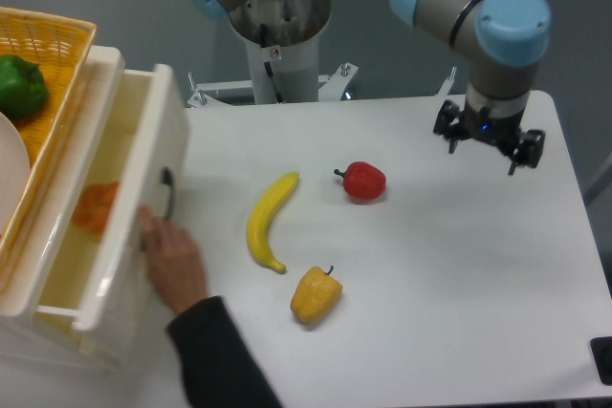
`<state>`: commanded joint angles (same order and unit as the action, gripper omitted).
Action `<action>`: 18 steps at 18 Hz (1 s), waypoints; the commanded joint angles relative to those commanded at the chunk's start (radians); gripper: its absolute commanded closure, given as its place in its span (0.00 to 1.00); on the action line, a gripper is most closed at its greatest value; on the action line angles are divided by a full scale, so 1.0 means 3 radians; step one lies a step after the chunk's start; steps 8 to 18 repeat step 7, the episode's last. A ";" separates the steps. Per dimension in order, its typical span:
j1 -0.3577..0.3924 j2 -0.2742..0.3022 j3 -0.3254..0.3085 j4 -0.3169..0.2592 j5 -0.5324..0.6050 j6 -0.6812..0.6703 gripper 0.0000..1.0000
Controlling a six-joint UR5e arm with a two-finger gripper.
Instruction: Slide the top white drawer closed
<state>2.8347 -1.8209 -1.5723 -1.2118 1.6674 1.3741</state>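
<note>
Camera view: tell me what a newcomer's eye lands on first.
The top white drawer at the left stands pulled out, with something orange inside, and a person's hand rests at its front by the black handle. The gripper hangs over the table's far right, away from the banana and red pepper mid-table.

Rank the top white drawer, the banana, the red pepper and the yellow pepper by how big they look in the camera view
1. top white drawer, by far the largest
2. banana
3. yellow pepper and red pepper look about alike; the yellow one sits nearer the camera, so no ranking between them.
</note>
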 joint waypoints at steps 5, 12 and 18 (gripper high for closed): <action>0.0087 0.0031 -0.0015 -0.0010 0.0000 0.0175 0.00; 0.0082 0.0041 -0.0041 -0.0010 -0.0005 0.0175 0.00; 0.0082 0.0041 -0.0041 -0.0010 -0.0005 0.0175 0.00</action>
